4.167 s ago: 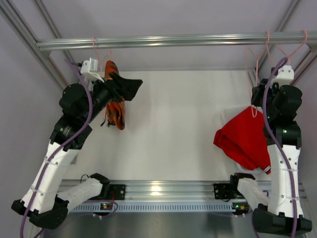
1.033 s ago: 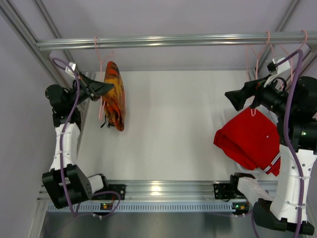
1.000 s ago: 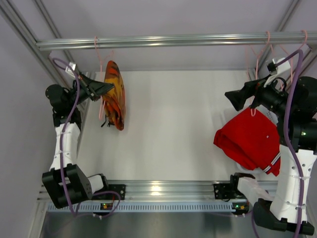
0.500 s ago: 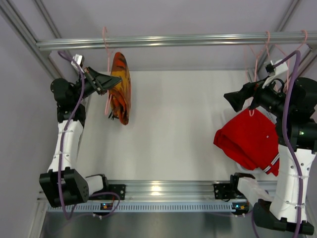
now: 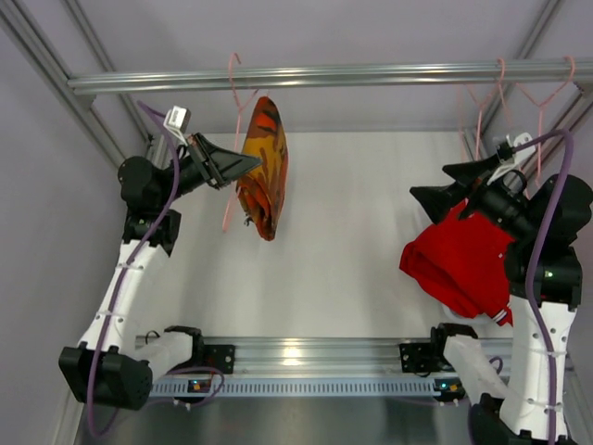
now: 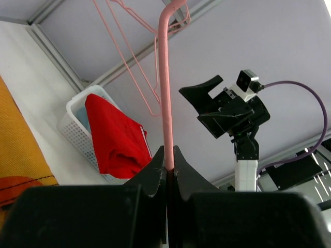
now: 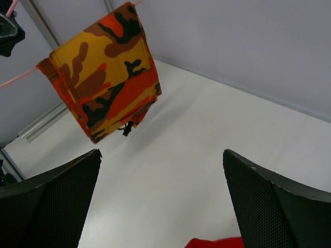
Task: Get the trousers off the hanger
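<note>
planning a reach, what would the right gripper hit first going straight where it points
Probably the white tabletop: it fills the gap between the open jaws of the right gripper. The orange camouflage cloth trousers hang up and left of that line, though depth is unclear.

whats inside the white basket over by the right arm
The red trousers fill most of the white basket and hang over its rim. A sliver of light blue cloth shows beside them. Whatever lies beneath the red is covered.
</note>
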{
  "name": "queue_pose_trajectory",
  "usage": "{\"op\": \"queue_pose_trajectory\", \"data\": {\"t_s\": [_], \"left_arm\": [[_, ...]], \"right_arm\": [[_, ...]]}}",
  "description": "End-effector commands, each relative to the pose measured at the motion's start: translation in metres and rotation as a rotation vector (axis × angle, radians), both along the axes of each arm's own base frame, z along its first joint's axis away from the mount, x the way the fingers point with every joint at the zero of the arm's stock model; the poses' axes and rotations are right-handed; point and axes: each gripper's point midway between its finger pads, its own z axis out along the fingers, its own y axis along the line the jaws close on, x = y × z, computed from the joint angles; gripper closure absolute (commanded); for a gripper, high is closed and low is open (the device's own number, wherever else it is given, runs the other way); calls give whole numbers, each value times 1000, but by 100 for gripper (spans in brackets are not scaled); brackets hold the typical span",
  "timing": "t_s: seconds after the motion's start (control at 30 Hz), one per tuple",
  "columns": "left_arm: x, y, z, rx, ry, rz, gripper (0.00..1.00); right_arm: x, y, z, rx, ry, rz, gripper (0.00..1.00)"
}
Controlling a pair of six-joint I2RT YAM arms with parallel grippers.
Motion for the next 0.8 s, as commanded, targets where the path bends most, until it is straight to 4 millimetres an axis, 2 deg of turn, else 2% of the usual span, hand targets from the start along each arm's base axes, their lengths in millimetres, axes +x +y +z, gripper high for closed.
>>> {"op": "queue_pose_trajectory", "data": {"t_s": [0.0,0.1,0.2,0.23,0.37,0.4,0.43,0.5,0.53,0.6,0.63,0.73,0.77], "left_arm": [[-30,-1,45,-21,-291,55,100],[-37,-10,36,-15,-276,30,100],[-44,-18,27,-11,-257,-2,100],[-45,-19,25,-9,-253,-7,100],[-46,-24,20,-40,-202,-12,100],[-47,-24,19,-45,-192,-18,100],[-45,-24,20,-58,-182,-10,100],[-45,-24,21,-80,-159,-13,100],[-45,-24,21,-89,-149,-16,100],[-42,-24,20,-109,-122,-13,100],[-41,-24,21,-114,-116,-12,100],[-40,-25,23,-132,-97,-7,100],[-41,-26,27,-140,-99,-7,100]], "right_arm": [[8,12,28,18,-143,73,1],[19,24,18,2,-128,95,0],[20,56,12,-31,-131,165,1],[16,72,9,-43,-126,197,0],[15,112,-20,-120,-110,254,1],[23,109,-26,-139,-107,219,1],[16,123,-32,-158,-110,251,1],[23,129,-50,-225,-116,207,1],[14,145,-51,-232,-137,241,1],[8,163,-63,-277,-159,256,0],[7,170,-60,-275,-187,257,0],[3,198,-73,-305,-189,266,1],[1,206,-70,-286,-194,270,0]]}}
